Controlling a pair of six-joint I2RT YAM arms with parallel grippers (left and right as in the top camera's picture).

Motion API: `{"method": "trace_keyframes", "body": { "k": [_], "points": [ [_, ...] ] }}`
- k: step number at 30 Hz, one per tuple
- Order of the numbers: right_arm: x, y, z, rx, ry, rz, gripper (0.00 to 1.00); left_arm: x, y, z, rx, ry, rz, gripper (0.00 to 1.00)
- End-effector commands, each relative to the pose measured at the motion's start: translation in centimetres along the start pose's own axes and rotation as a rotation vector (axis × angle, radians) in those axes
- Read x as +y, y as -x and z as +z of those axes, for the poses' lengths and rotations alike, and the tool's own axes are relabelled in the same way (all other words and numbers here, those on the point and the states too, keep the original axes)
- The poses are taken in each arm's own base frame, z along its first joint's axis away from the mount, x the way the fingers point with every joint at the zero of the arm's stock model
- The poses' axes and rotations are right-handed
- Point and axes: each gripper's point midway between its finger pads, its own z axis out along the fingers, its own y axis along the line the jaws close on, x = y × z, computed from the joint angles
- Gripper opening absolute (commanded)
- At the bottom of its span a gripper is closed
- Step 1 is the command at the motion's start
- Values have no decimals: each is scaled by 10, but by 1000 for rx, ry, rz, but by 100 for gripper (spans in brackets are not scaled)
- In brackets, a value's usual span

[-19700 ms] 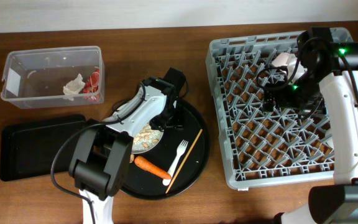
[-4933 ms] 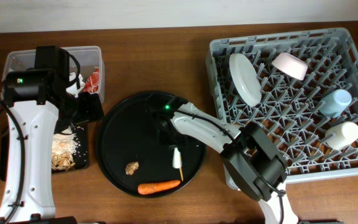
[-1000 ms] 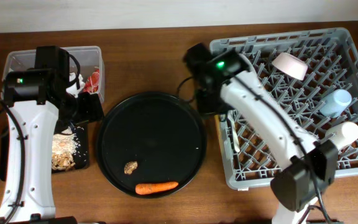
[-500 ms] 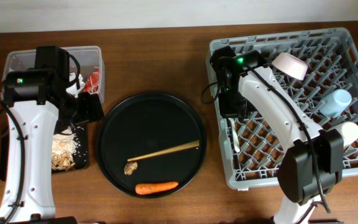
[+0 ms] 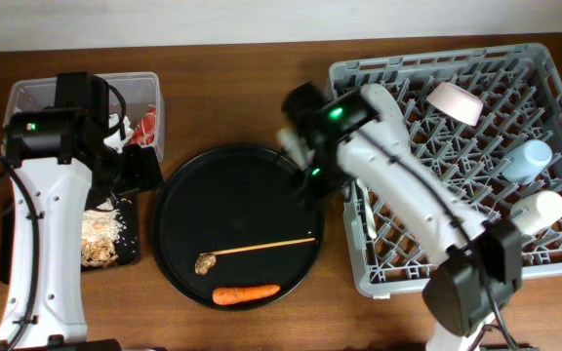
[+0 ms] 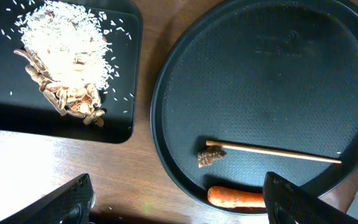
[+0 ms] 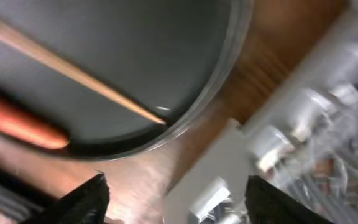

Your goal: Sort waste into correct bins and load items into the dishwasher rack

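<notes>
My left gripper is open and empty, above the seam between the shallow black tray and the round tray. Rice and crumbs lie in the shallow tray. On the round tray lie a chopstick, a brown lump and a carrot. My right gripper is open and empty, blurred, between the round tray and the rack.
The clear tub holds the napkin and red wrapper. In the rack are the pink bowl, blue cup, cream cup and white fork. My right arm hides the plate.
My right arm has swung left from the rack to the round tray's right edge. A chopstick lies on the tray where none showed one second ago. The left arm has risen and moved left.
</notes>
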Motion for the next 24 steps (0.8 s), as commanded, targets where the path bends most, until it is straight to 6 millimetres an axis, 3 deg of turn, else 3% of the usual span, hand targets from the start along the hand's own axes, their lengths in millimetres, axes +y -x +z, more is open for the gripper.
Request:
{"method": "trace_keyframes", "body": {
  "k": [1,5,12,18,24],
  "points": [
    [36,5,8,-15,52,-255,75,2,0,0,-1,7,-13,87],
    [63,18,38,-55,55,-339,75,2,0,0,-1,7,-13,87],
    [104,6,102,-79,55,-546,80,2,0,0,-5,6,-13,87],
    [110,2,128,-113,54,-571,77,2,0,0,-5,6,-13,87],
    [106,6,137,-145,30,-571,73,2,0,0,-4,7,-13,87]
  ]
}}
